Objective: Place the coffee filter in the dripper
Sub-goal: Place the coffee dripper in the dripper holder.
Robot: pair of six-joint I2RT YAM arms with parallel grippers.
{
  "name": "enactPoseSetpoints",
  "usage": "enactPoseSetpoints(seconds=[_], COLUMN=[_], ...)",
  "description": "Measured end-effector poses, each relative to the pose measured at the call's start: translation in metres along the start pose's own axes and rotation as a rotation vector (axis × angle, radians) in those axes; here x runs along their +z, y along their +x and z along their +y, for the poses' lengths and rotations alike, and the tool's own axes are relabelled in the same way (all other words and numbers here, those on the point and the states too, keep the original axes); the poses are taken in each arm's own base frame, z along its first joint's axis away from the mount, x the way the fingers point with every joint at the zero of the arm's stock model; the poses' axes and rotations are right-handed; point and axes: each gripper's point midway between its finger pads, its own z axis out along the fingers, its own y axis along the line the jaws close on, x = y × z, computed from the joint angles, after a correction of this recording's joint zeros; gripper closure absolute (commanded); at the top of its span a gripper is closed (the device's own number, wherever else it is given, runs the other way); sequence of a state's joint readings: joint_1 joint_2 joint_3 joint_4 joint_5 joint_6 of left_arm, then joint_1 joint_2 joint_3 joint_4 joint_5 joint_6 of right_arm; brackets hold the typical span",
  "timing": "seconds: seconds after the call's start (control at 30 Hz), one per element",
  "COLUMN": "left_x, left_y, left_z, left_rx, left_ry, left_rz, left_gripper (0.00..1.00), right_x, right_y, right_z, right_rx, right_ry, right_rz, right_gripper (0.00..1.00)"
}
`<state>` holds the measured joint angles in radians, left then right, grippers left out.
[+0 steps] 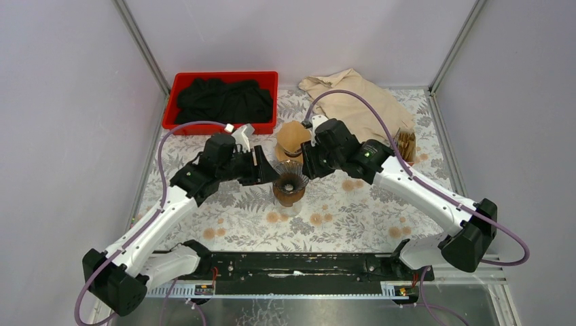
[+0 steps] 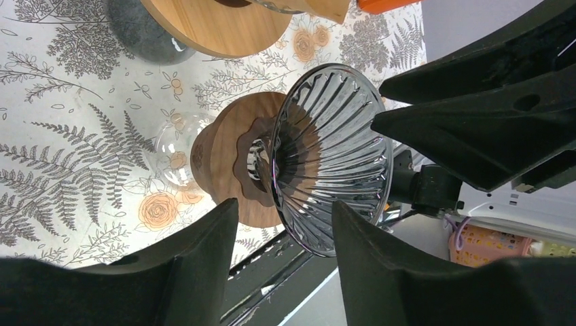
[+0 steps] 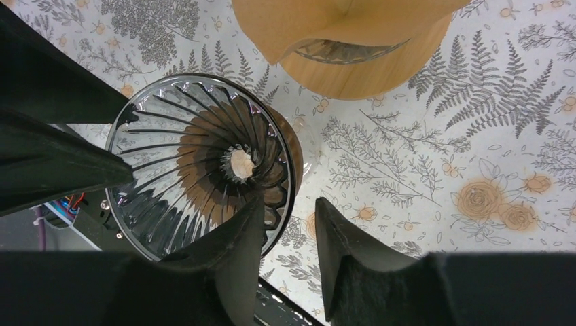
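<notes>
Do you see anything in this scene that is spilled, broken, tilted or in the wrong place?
Nothing looks spilled or broken. The dripper stands upright on its wooden collar and holds no filter yet. The only untidy thing is the beige cloth, which lies crumpled at the back right.

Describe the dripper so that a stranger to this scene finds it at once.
On the flowered table, look in front of the red bin, between the left claw and right claw. The dripper stands there: unlike the tan item behind it, it is a clear ribbed glass cone on a wooden collar.
</notes>
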<state>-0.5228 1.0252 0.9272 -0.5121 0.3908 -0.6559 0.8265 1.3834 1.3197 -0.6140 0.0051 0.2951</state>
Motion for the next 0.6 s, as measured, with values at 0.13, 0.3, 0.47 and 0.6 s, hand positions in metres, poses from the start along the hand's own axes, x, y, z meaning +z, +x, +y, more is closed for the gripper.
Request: enactPoseSetpoints(seconds=[0.13,0.3,0.47,0.6], left_x=[0.005,0.008,0.011,0.012], left_y=[0.002,0.004,0.008,0.010], left_z=[0.003,0.009,0.014,0.014], left_rx=[0.003,-0.001,-0.004,-0.004], left_ry=[-0.016,-0.038,-0.050,-0.051], left_rz=[0.006,0.011,0.021,0.027], left_gripper=[0.50,0.61,0.68,0.70], right_x=[0.002,0.003,0.003,0.005], right_y=[0.003,0.003,0.003,0.002], right_z=[0.004,0.009,0.013,0.015], right_rx=[0.009,0.014,0.015,0.017], right_ry=[-0.023,-0.053,-0.075,-0.085], right_rz=[0.009,0.008,0.014,0.011], right_gripper=[0.68,0.75,0.81,0.85])
